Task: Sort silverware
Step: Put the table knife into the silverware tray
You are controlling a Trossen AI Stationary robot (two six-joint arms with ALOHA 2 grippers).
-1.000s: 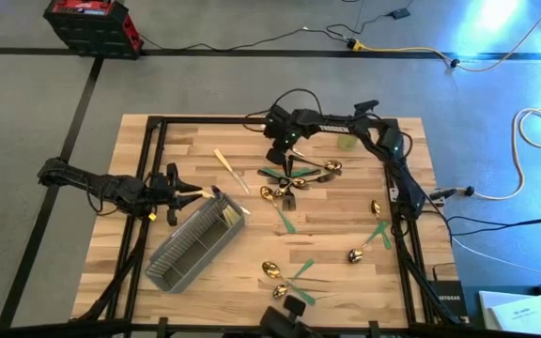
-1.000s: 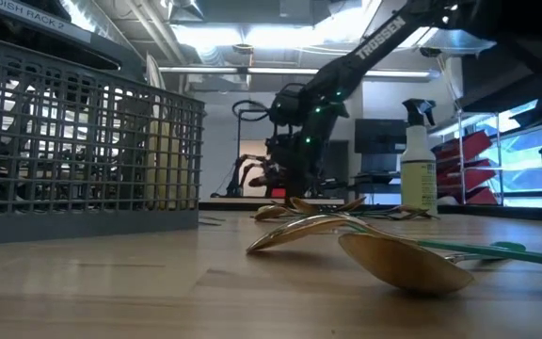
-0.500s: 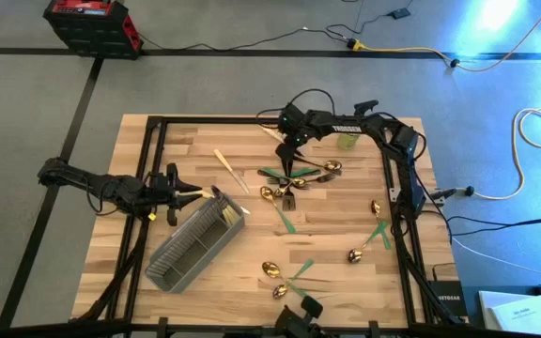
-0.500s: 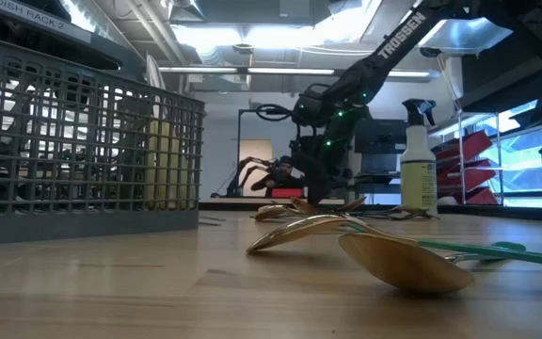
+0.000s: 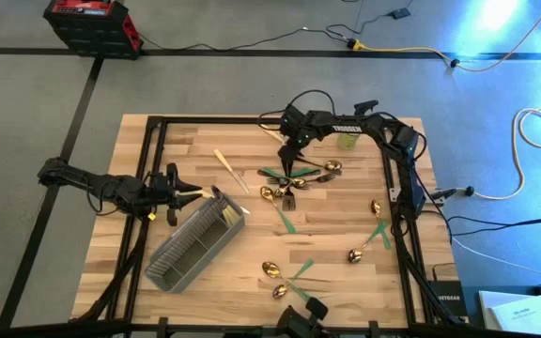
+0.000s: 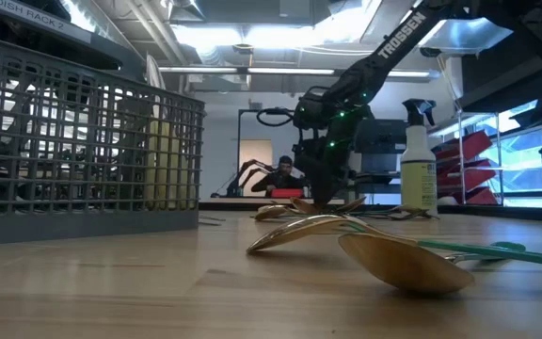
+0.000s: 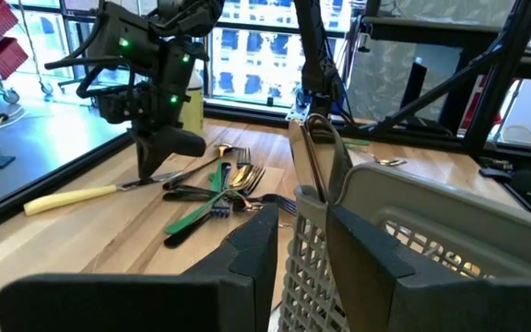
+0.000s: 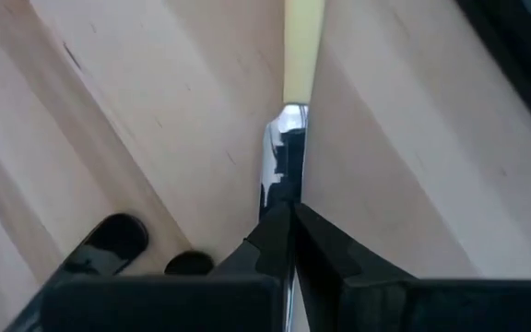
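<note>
My right gripper (image 5: 288, 165) points down at the far side of a silverware pile (image 5: 301, 176), shut on a knife with a cream handle (image 5: 272, 132) and a shiny blade. My left gripper (image 5: 198, 194) is level at the table's left, part open by the far end of the grey mesh caddy (image 5: 195, 246), which lies on the table. More silverware lies scattered: another cream-handled knife (image 5: 230, 171), green-handled pieces (image 5: 376, 225) and gold spoons (image 6: 403, 262). My right gripper pinches the knife's blade (image 8: 284, 171) between its two fingertips, coming from above and lying along the blade. The cream handle (image 7: 72, 197) rests on the table, pointing toward the far edge. My left gripper has its fingers part open by the caddy's end, not gripping the caddy, coming level from the table's left. The caddy stays on the table.
A yellow-green spray bottle (image 5: 347, 141) stands at the far right, close behind my right arm. Black frame rails (image 5: 158, 141) border the table. A person sits in the room beyond the far edge (image 6: 285, 171). Bare wood lies between caddy and pile (image 5: 252, 225).
My right gripper has gone a little toward the table's right edge and slightly down, rolling somewhat, and has held nearly still over the last half second. Its fingers stay shut. My left gripper and the caddy have kept still.
</note>
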